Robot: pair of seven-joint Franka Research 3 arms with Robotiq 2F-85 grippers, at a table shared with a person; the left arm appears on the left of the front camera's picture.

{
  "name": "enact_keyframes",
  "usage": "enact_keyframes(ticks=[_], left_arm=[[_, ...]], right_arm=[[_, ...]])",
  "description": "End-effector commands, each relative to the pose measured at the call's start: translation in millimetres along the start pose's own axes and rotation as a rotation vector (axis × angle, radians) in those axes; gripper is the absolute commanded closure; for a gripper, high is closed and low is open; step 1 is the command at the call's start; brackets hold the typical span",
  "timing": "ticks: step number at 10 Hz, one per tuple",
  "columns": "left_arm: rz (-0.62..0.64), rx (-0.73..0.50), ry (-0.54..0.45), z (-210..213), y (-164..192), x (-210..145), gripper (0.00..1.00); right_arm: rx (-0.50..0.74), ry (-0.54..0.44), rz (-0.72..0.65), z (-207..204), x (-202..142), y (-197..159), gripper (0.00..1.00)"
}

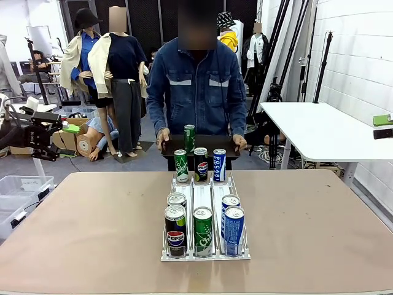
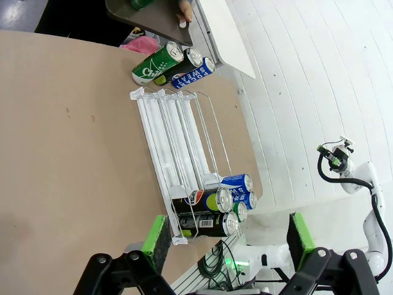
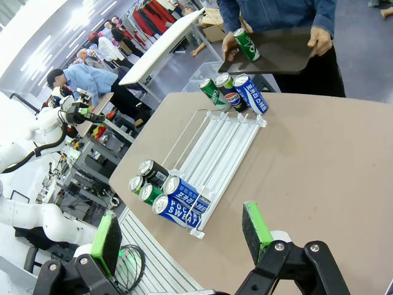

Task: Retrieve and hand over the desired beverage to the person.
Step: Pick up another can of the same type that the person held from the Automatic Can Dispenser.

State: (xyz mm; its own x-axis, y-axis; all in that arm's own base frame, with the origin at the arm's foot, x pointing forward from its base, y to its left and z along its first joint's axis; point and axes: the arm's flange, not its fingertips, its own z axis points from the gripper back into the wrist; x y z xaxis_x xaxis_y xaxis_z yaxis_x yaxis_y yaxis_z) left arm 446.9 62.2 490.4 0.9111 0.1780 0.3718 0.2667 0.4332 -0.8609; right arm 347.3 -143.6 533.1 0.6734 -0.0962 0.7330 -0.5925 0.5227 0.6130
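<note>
The person (image 1: 196,92) stands at the table's far side, both hands on a dark tray (image 1: 215,142) that carries one upright green can (image 1: 189,137). A clear rack (image 1: 202,190) lies mid-table. At its far end stand a green can (image 1: 181,166), a black Pepsi can (image 1: 201,164) and a blue Pocari can (image 1: 219,165). Several more cans (image 1: 202,232) fill its near end. My left gripper (image 2: 227,236) is open high at the table's left side, well away from the near cans (image 2: 215,206). My right gripper (image 3: 181,236) is open too, short of the rack (image 3: 221,138). Which beverage is desired I cannot tell.
A white table (image 1: 325,129) stands off to the right, and clear bins (image 1: 18,190) sit on the floor at left. Bare brown tabletop (image 1: 80,227) spreads on both sides of the rack. A white arm (image 2: 362,190) shows beyond the table edge in the left wrist view.
</note>
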Motion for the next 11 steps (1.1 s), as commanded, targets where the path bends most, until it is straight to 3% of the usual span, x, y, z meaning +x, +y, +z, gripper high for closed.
enact_keyframes(ticks=[1, 6, 11], left_arm=[[0.007, 0.015, 0.02, -12, -15, 0, 0.0], [-0.075, 0.125, 0.259, -101, -85, -4, 0.0], [-0.18, 0.353, 0.45, -197, -147, -35, 0.0]], right_arm=[[0.018, -0.017, 0.007, -1, 2, 0, 0.0], [0.018, -0.017, 0.007, -1, 2, 0, 0.0], [0.018, -0.017, 0.007, -1, 2, 0, 0.0]])
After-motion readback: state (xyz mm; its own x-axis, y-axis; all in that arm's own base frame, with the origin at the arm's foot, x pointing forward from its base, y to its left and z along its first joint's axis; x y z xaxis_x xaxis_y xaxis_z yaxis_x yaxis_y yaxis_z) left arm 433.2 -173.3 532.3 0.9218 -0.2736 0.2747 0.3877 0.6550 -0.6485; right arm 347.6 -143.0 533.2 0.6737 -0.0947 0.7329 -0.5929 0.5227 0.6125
